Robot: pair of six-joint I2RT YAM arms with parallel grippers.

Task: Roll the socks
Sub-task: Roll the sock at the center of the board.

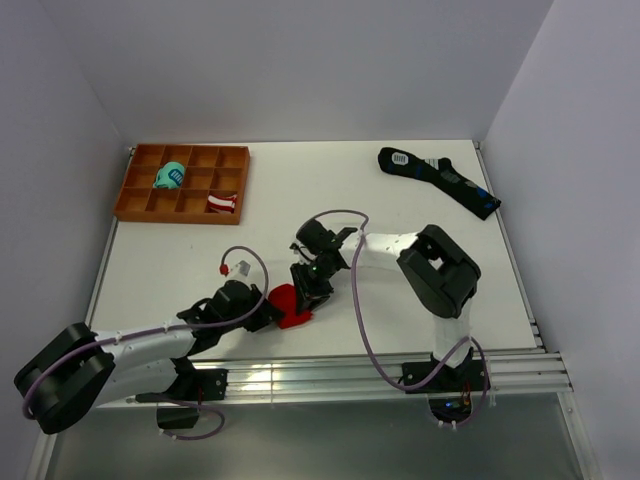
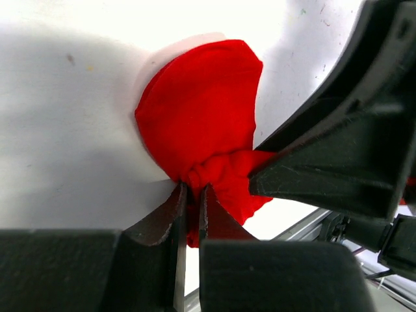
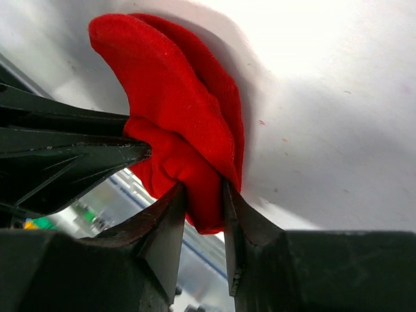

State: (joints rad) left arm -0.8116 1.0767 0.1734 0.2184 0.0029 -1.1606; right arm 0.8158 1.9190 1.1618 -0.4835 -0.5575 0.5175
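The socks (image 2: 201, 110) lie bunched on the bench (image 1: 300, 190). The left end effector (image 2: 193, 195) pinches a thin fold of them, nearly closed. The right end effector (image 3: 205, 192) is opening around a thicker wad.

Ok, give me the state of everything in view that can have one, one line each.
red socks: bunched up, gripped by the left end effector.
left end effector: shut on the red socks.
right end effector: partly open around the red socks.
black sock: flat, unrolled.
teal bundle: rolled, in the tray.
striped bundle: rolled, in the tray.
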